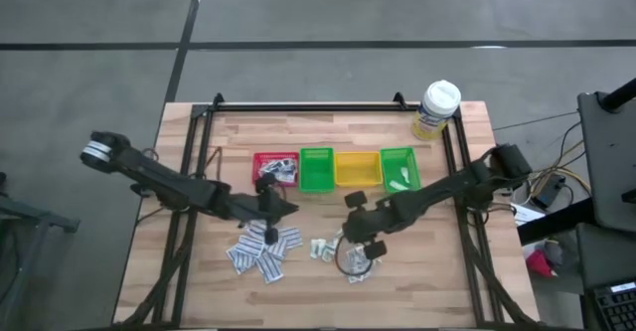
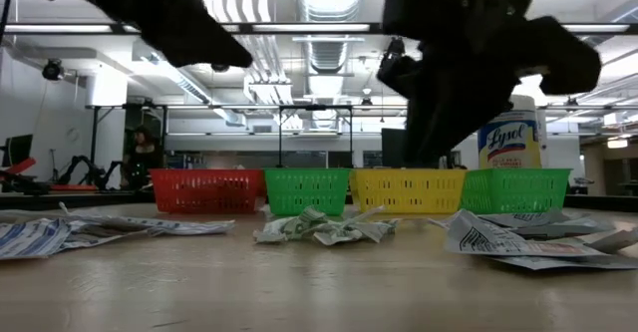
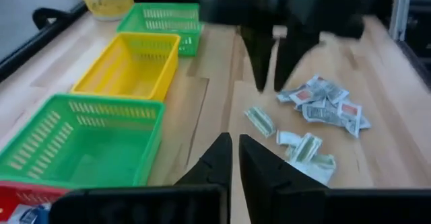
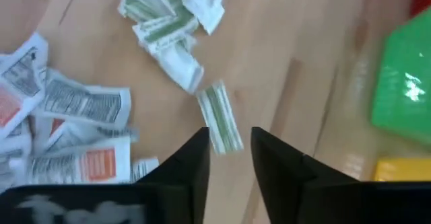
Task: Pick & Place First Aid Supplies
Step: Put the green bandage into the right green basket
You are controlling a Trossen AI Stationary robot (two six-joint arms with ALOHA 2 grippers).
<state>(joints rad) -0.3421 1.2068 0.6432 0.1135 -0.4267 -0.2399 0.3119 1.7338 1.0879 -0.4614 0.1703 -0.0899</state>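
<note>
The first aid supplies lie loose on the wooden table in three heaps: blue-printed packets, green-striped packets and red-printed packets. My right gripper is open and points steeply down just above the table. One green-striped strip packet lies flat right ahead of the gap between its fingers. My left gripper is shut with nothing in it. It hangs over the table near the red bin and faces the right gripper.
Four small bins stand in a row across the table's middle: the red one, green, yellow and green. A white-capped bottle stands at the far right corner. Black frame rails run along the table's edges.
</note>
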